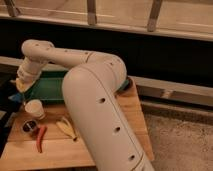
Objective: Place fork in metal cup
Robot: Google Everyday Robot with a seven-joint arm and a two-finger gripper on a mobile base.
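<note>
Gripper hung up and left of the metal cup.
Fork seemingly dangled from it, upright, above the white cup; jaw opening could not be told; metal cup lay below, slightly right.

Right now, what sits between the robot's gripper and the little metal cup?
In the camera view, the white cup stands between the gripper above and the metal cup below.

I'm not reading any text, label, brand or number anywhere here; my gripper is hanging at the left, just above the white cup.
</note>
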